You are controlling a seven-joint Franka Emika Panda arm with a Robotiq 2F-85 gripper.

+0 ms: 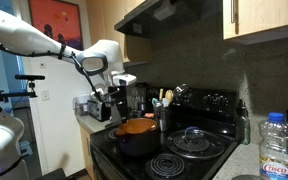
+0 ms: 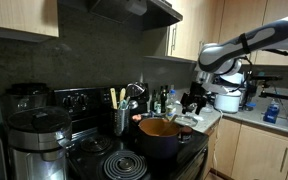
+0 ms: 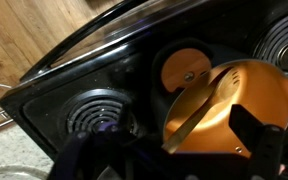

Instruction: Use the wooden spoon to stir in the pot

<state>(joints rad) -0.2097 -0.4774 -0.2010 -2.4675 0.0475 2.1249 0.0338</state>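
Observation:
The pot (image 1: 134,138) is dark outside and orange inside, and stands between the burners; it shows in both exterior views (image 2: 161,137). In the wrist view the pot (image 3: 234,95) fills the right half. The wooden spoon (image 3: 197,122) lies slanted inside it, with its handle toward the rim on my side. My gripper (image 1: 111,101) hangs just above and beside the pot's rim, apart from it, as an exterior view (image 2: 192,102) also shows. In the wrist view its fingers (image 3: 174,160) are spread on either side of the spoon handle, open and holding nothing.
A glass lid (image 1: 195,139) sits on a neighbouring burner. A dark holder of pale utensils (image 2: 121,117) stands behind the pot. An oil bottle (image 1: 276,145) and a steel pot (image 2: 32,140) stand near the cameras. A white appliance (image 2: 227,101) is on the counter.

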